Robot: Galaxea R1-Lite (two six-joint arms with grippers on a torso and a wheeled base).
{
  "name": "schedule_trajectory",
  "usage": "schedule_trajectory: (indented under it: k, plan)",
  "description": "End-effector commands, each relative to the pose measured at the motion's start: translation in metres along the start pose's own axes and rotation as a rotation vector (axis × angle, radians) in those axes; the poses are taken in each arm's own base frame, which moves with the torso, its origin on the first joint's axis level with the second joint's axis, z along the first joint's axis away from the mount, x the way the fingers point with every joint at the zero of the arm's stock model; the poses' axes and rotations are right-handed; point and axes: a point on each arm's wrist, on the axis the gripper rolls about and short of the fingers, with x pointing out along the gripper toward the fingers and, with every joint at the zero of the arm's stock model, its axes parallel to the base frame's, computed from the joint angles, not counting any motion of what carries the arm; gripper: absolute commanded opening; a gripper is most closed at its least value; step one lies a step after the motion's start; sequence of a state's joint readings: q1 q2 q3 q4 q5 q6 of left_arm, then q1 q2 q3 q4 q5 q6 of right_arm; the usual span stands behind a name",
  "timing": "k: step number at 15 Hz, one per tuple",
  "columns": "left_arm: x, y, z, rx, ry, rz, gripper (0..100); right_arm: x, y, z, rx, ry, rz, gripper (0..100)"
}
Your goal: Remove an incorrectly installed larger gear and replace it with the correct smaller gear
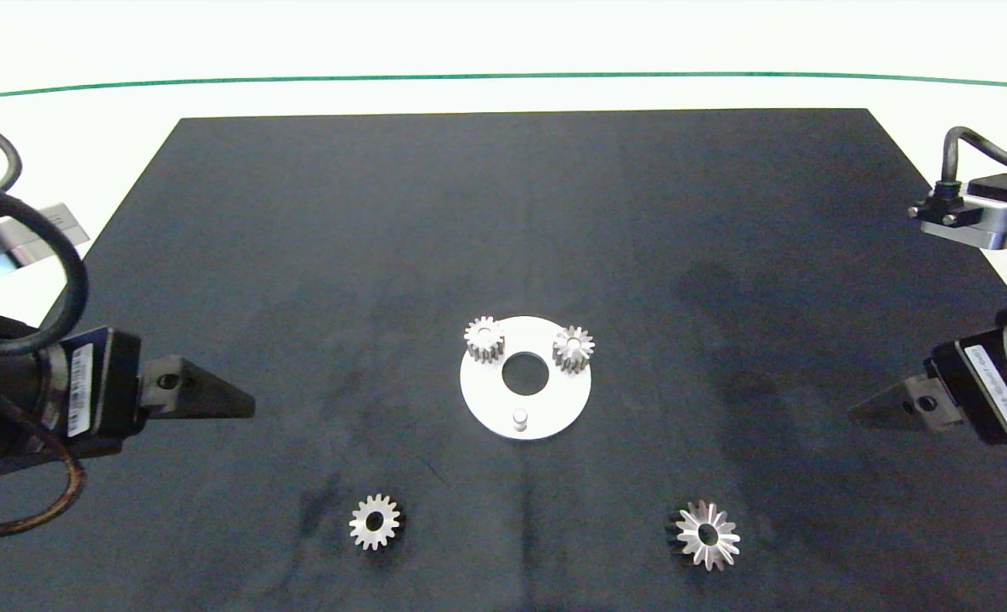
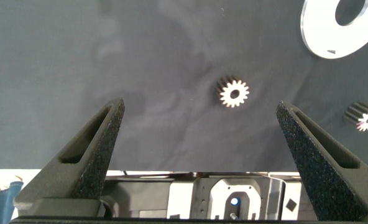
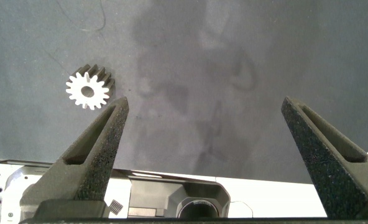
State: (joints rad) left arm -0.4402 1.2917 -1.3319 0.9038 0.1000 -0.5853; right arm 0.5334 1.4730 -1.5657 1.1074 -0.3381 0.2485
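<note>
While both grippers, left [image 1: 244, 406] and right [image 1: 856, 414], are wide open, the big gear [image 1: 706, 535] lies at five o'clock from the plate [image 1: 554, 408], the small gear [image 1: 376, 522] at seven.

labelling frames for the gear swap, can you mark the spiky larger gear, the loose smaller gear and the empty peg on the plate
larger gear [image 1: 707, 535], head view, on its toothed top face beside the centre hole
smaller gear [image 1: 376, 523], head view, on the ring of metal around its hole
empty peg [image 1: 520, 417], head view, on the peg's top
</note>
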Motion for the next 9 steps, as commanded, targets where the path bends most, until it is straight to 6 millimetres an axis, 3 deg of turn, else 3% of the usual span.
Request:
schedule_trajectory:
  k: [1,9]
  plan:
    - [0.031,-0.023,-0.007,-0.011,0.031,-0.007,100,-0.003,-0.002,-0.003,0.003,-0.002,-0.003,100]
    - [0.087,-0.058,-0.043,0.075,0.037,0.130,100,-0.004,-0.004,-0.001,0.014,-0.037,-0.005,100]
